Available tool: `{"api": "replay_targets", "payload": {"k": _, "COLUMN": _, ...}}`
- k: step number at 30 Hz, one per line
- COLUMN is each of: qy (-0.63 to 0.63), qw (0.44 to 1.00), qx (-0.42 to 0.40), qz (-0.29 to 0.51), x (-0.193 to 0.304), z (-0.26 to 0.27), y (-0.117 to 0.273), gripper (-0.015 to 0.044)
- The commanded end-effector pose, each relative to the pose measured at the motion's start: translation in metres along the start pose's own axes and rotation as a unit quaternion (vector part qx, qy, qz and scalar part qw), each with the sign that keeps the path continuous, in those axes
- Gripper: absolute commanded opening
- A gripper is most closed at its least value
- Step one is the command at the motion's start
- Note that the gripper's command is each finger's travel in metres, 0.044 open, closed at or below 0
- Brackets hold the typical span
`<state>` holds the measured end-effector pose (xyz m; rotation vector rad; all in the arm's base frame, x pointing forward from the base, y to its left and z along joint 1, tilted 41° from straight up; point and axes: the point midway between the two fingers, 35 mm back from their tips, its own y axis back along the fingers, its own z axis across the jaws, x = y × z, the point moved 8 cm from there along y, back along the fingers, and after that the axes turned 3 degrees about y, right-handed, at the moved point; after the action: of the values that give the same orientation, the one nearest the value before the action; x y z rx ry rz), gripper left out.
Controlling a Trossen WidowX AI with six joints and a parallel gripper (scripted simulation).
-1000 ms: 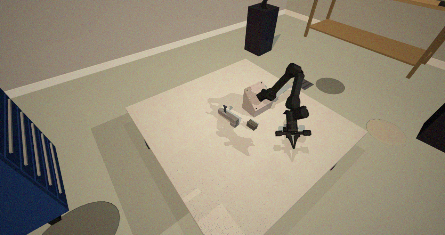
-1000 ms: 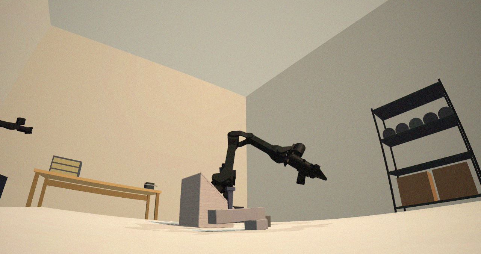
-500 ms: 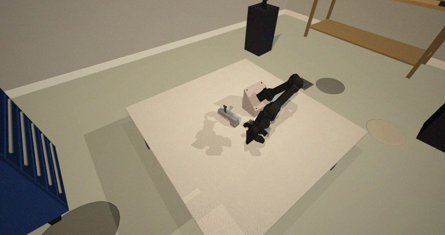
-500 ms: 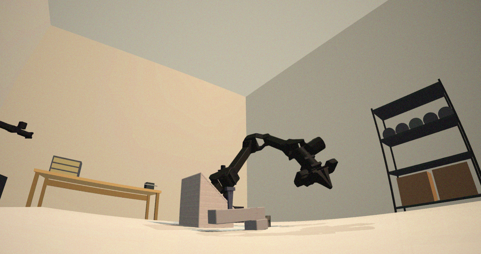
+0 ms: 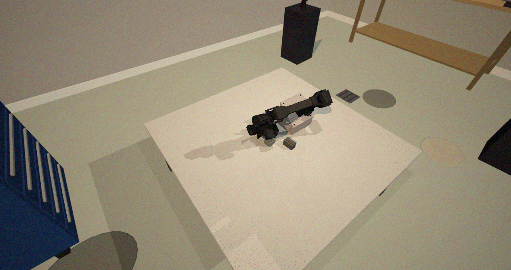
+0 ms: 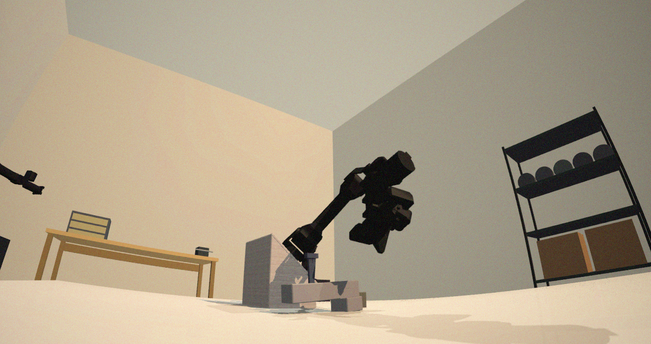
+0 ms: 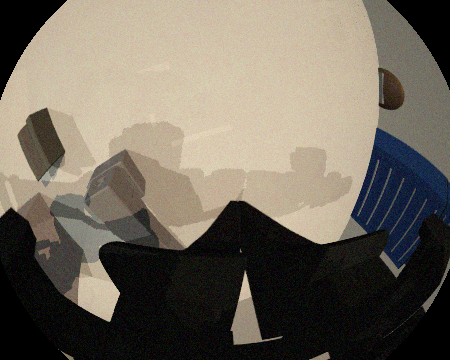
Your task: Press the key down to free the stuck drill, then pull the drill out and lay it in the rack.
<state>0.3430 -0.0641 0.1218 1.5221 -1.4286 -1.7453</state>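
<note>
From here I see the gripper's two dark fingers shut, their tips meeting over the pale tabletop [image 7: 210, 90]. To the left, a grey block-like piece [image 7: 116, 180] lies just beyond the fingers, and a smaller dark, grooved block [image 7: 42, 142] sits apart from it, further left. Broad shadows stretch across the surface. Past the table's curved-looking edge, on the right, stand a blue unit with pale slats [image 7: 410, 150] and a brown rounded thing [image 7: 392, 90].

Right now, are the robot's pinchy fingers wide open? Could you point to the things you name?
No, the wrist view shows the gripper [image 5: 270, 138] [image 6: 380, 252] [image 7: 236, 207] closed, with the tips of its two fingers meeting.
</note>
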Motion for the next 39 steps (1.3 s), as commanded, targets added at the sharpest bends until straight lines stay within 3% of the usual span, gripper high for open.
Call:
{"api": "replay_targets", "payload": {"k": 1, "qy": -0.247, "qw": 0.966, "qx": -0.077, "qz": 0.005, "x": 0.069, "z": 0.005, "y": -0.003, "gripper": 0.0}}
{"api": "replay_targets", "payload": {"k": 5, "qy": -0.478, "qw": 0.865, "qx": -0.15, "qz": 0.003, "x": 0.131, "z": 0.022, "y": -0.002, "gripper": 0.0}}
{"api": "replay_targets", "payload": {"k": 8, "qy": -0.549, "qw": 0.817, "qx": -0.175, "qz": 0.0, "x": 0.151, "z": 0.03, "y": 0.0, "gripper": 0.0}}
{"api": "replay_targets", "payload": {"k": 39, "qy": -0.549, "qw": 0.817, "qx": -0.175, "qz": 0.0, "x": 0.147, "z": 0.036, "y": -0.014, "gripper": 0.0}}
